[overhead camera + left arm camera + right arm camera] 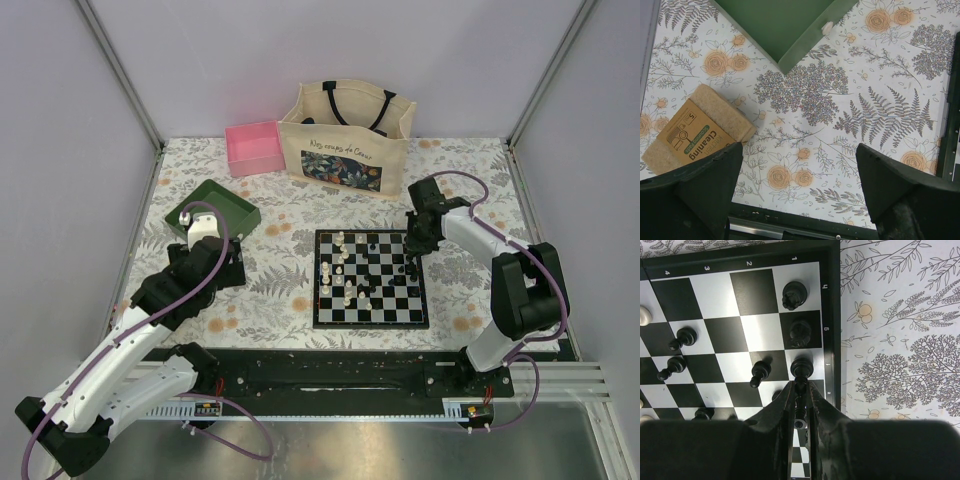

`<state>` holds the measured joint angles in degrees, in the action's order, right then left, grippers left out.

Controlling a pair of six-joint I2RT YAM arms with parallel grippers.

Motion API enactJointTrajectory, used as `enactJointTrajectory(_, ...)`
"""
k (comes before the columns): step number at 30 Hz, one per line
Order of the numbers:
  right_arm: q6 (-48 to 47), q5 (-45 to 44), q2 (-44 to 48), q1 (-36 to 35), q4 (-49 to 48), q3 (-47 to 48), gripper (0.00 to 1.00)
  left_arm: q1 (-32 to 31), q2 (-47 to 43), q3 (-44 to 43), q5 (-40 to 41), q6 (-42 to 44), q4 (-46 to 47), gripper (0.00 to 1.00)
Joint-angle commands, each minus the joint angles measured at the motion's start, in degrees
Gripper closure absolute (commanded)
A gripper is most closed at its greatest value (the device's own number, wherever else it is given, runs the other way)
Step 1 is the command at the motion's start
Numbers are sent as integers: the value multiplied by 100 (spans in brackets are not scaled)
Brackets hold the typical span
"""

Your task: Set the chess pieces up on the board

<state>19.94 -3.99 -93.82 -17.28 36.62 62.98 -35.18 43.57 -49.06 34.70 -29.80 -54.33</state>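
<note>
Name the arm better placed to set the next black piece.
Right. The right tool is shut on a small black chess piece over the black-and-white checked board; the left tool hangs open over the floral tablecloth, off it.

Board (371,322) sits centre-right on table (270,295), chess pieces (349,271) spread across it. Tote bag (346,140) behind board, box (255,148) left of bag. Tray (222,198) front-left of box. Sponge pack (692,131) near tray's corner, apart.
</note>
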Motion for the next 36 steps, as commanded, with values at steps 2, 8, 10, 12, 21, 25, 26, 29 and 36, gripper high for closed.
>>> enactJointTrajectory(2, -69, -84, -22, 40, -50, 21, 79, 20, -24, -174, -24, 62, 177, 1)
enactJointTrajectory(8, -61, -6, -101, 32, -67, 48, 71, 20, -33, -183, -16, 71, 185, 1)
enactJointTrajectory(10, -69, 3, -75, 40, -59, 48, 69, 29, -24, -174, -24, 71, 177, 1)
enactJointTrajectory(12, -52, 3, -23, 40, -59, 65, 67, 20, -15, -174, -24, 71, 185, 1)
enactJointTrajectory(21, -17, -119, 390, 40, 126, 223, 61, 20, -24, -174, -24, 71, 185, 1)
enactJointTrajectory(25, -8, -146, 698, 40, 196, 189, 60, 29, -24, -174, -16, 80, 177, 1)
enactJointTrajectory(26, -8, -137, 768, 49, 214, 162, 59, 29, -24, -174, -24, 80, 177, 1)
enactJointTrajectory(29, 1, -50, 909, 49, 258, 48, 58, 29, -33, -174, -16, 80, 185, 1)
enactJointTrajectory(36, 36, 126, 1015, 23, 214, -365, 57, 37, -15, -183, -42, 71, 177, 1)
